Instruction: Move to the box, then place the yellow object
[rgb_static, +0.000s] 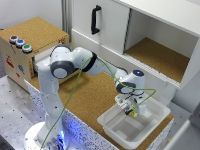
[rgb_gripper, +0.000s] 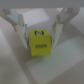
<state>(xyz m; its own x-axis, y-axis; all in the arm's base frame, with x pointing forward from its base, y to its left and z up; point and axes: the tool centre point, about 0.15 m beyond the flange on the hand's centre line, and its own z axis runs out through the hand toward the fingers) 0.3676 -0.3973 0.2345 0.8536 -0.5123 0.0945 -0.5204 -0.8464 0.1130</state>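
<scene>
- I see the gripper (rgb_static: 133, 111) clamped on the yellow object (rgb_gripper: 40, 44), fingers (rgb_gripper: 20, 31) pressing both its sides.
- I hold it over the box (rgb_static: 150, 125), at the cork worktop's (rgb_static: 87, 97) near-right corner in the exterior view.

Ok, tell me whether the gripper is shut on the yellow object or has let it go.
Shut on it. In the wrist view both fingers press the yellow object, lifted above the box floor.

Arm extended, claw (rgb_static: 131, 111) pointing down, fingers closed
</scene>
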